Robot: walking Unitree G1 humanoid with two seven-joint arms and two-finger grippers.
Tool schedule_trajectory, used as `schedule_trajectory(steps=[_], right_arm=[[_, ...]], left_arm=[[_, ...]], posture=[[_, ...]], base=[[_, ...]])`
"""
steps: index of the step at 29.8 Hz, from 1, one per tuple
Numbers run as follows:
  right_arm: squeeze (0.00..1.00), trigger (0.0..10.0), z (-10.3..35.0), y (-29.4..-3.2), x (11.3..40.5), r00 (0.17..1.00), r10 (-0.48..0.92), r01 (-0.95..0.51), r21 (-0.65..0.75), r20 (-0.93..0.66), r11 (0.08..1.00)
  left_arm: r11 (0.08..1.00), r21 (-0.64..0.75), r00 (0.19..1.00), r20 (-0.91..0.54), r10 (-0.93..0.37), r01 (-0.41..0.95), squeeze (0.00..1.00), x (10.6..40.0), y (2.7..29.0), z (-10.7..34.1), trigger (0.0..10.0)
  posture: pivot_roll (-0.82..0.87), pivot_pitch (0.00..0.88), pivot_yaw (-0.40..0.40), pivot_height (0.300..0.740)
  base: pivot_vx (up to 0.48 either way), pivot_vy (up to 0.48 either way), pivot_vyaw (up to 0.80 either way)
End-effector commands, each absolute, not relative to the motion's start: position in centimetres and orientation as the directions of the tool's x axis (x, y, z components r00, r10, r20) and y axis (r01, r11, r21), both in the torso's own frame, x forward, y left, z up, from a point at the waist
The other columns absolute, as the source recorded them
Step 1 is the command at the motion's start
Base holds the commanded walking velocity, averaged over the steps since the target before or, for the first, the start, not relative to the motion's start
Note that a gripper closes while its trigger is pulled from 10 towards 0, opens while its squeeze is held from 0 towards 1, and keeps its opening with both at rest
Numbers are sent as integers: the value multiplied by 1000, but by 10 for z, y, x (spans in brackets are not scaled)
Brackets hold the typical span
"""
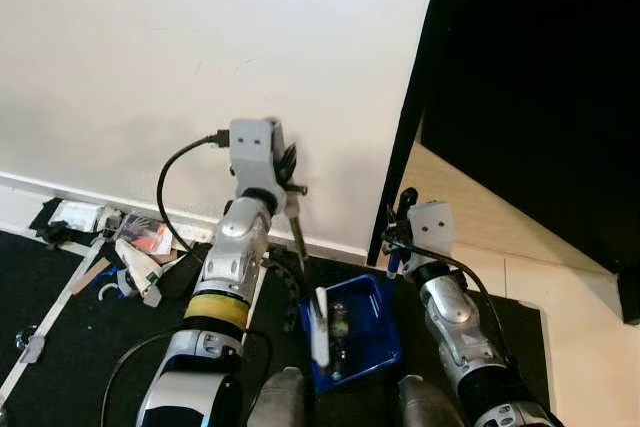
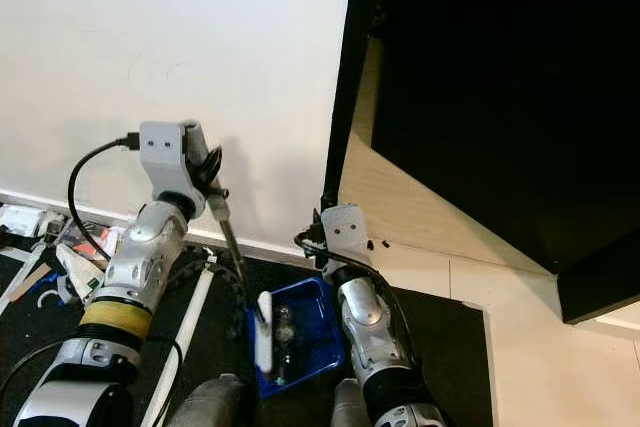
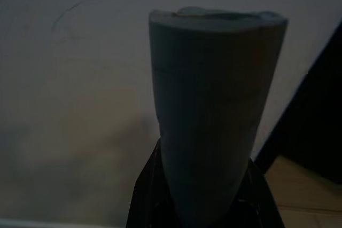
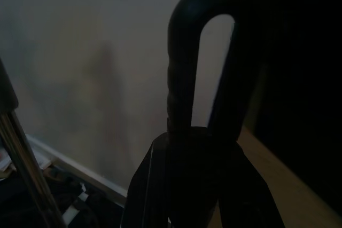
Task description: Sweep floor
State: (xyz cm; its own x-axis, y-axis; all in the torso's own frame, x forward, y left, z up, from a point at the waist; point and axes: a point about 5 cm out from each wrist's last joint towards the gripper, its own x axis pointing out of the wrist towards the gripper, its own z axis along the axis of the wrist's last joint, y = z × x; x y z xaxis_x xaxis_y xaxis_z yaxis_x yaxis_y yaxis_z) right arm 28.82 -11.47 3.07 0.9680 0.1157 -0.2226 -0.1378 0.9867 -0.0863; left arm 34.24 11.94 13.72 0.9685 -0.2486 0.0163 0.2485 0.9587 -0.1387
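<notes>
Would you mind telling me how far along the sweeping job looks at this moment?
Done: the blue dustpan already holds some debris. In hand: the left gripper is shut on the broom handle, and the right gripper is shut on the dustpan's black loop handle. Left: litter lies along the skirting board, so the sweeping looks unfinished.

Glossy blue plastic dustpan [image 1: 365, 327], shiny metal broom pole [image 2: 232, 242], matt white wall [image 1: 150, 57]

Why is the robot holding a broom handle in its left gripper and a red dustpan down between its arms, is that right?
Nearly: the dustpan is blue, not red, as the left eye view shows. The left gripper does hold the broom handle.
</notes>
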Motion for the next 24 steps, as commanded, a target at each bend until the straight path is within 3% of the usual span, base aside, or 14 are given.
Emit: schedule_trajectory(steps=[1,7,9,15,18,24], right_arm=[[0,10000,31,-120,290,976,64,-77,-51,-208,996],[0,10000,35,-135,291,987,-6,17,64,-163,998],[0,10000,38,-147,290,990,-38,53,106,-136,993],[0,10000,38,-155,288,991,-63,79,132,-120,988],[0,10000,33,-160,287,988,-85,101,121,-126,988],[0,10000,30,-160,285,988,-81,96,115,-129,989]], left_arm=[[951,-160,964,19,-265,265,0,337,117,138,10000],[961,-133,970,11,-243,242,0,330,133,141,10000],[969,-34,969,15,-245,245,0,325,152,155,10000],[963,23,963,31,-268,267,0,322,166,175,10000],[961,-19,958,98,-271,274,0,318,173,209,10000],[975,33,969,106,-222,220,0,318,187,218,10000]], posture=[[142,116,52,740],[147,115,62,740],[151,118,66,740],[163,119,72,740],[165,115,80,740],[169,109,76,740]], base=[[0,0,0],[0,0,0],[0,0,0],[0,0,0],[0,0,0],[0,0,0]])
